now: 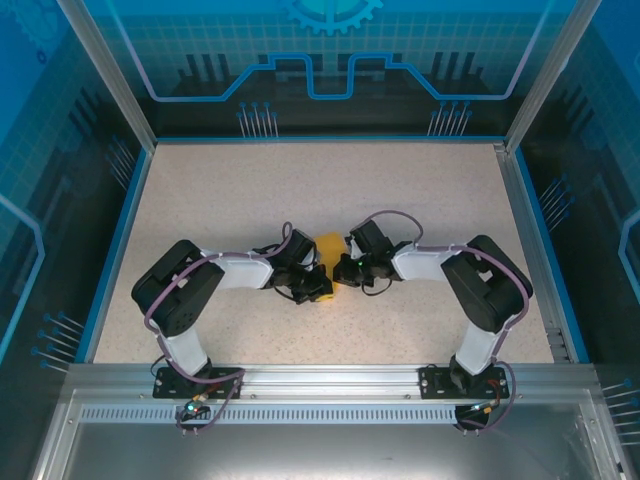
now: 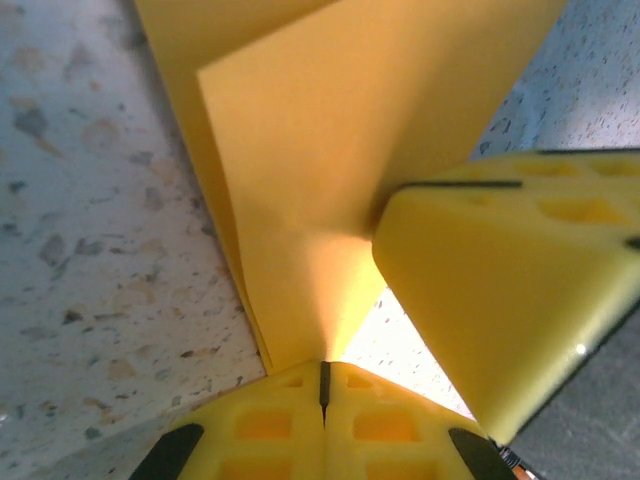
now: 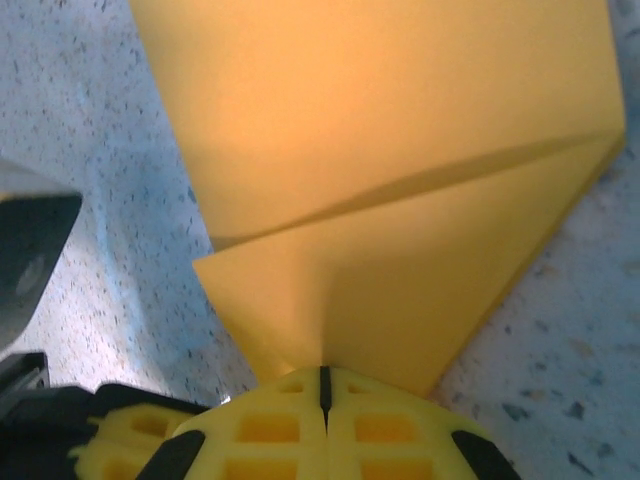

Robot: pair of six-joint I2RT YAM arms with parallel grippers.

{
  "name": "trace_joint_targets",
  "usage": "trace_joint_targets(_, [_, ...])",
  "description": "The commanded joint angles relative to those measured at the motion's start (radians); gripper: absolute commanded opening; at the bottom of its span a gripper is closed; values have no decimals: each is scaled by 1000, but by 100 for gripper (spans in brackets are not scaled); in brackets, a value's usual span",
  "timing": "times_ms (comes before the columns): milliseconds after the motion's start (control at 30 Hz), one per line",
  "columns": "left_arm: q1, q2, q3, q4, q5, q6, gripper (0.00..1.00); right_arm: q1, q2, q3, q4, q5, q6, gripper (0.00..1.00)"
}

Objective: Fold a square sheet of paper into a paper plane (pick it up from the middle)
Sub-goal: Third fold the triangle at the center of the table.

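Both arms are bent inward so their wrists meet at the middle of the speckled beige tabletop [image 1: 240, 190]. The thin orange-yellow sheet of paper [image 1: 328, 243] is right there between them. From the top camera you only get a small patch of it peeking out on the far side. The rest is hidden under the black arm links, so its outline is hard to call from up there.

The left gripper [image 2: 323, 372] has its yellow waffle-pattern fingers pressed together, pinching a low point of the sheet where two layers run down into the jaws (you can see the doubled edge on the left). A chunky yellow finger [image 2: 500, 290] of the other arm sits against the paper from the right.

The right gripper [image 3: 323, 375] is the same story, pressed together and nipping a corner of the folded sheet. One diagonal crease runs across the paper, and its top is cut off by the frame. There's a dark blurry part [image 3: 30, 260] at the left edge, and I can't tell what it is. I also can't tell whether any edge of the paper touches the table.
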Motion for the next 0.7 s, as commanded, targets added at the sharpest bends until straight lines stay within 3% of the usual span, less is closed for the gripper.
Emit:
trace_joint_targets(0, [-9, 31, -8, -70, -29, 24, 1, -15, -35, -41, 35, -50, -60, 5])
trace_joint_targets(300, [-10, 35, -2, -109, -43, 35, 0, -17, 32, -25, -9, -52, -87, 5])
trace_joint_targets(667, [-10, 46, 2, -225, -72, 66, 0, -120, 101, 45, -43, -44, -144, 5])
